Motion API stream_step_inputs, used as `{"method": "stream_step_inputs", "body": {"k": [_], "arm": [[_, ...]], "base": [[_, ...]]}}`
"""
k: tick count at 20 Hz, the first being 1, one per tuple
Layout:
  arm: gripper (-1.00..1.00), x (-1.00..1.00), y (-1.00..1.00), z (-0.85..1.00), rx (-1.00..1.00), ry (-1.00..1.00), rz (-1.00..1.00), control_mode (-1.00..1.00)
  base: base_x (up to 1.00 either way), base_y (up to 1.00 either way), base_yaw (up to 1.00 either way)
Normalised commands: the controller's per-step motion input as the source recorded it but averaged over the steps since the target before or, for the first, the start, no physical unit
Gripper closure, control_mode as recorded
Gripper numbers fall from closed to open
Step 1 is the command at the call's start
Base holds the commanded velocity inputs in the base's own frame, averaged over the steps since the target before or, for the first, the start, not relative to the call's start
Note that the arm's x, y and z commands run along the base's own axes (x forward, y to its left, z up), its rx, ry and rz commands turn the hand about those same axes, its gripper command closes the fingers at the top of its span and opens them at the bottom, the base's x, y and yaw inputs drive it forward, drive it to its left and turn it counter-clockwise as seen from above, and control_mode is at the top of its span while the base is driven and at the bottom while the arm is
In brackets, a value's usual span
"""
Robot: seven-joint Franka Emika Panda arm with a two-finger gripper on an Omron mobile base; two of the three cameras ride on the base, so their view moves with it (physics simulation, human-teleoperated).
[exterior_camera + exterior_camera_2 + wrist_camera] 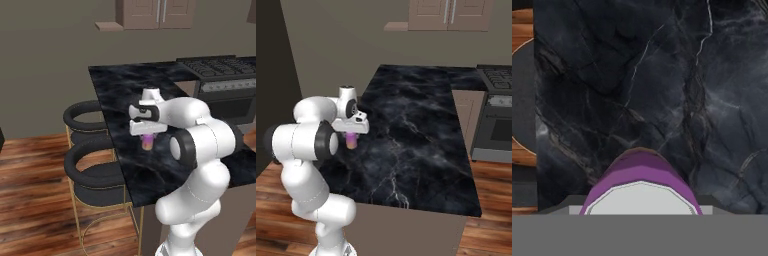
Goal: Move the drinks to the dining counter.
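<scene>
Because the small pink-purple can with a yellow band [147, 141] is a light, rigid, smooth-walled cylinder, grip it across its upper sides. The two-finger gripper [148, 136] pinches it there, above the black white-veined marble dining counter [421, 145]; excess squeeze could dent it.

You're getting flat, even, dim rendered light; soft sheen on the counter [421, 130], no hard shadows, and low-resolution, slightly blurry edges throughout.

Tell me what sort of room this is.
A home kitchen, most likely: a black marble counter with round stools tucked beside it, a stove at the far end, and wooden wall cabinets above.
</scene>
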Motion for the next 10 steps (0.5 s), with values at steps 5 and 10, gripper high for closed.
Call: {"method": "stream_step_inputs", "body": {"k": [5, 10], "arm": [[1.00, 0.01, 0.00, -0.37, 0.00, 0.00, 0.00, -1.00], [1.00, 0.00, 0.00, -0.29, 0.00, 0.02, 0.00, -1.00]], "base": [[0.00, 0.00, 0.00], [0.00, 0.00, 0.00]]}}
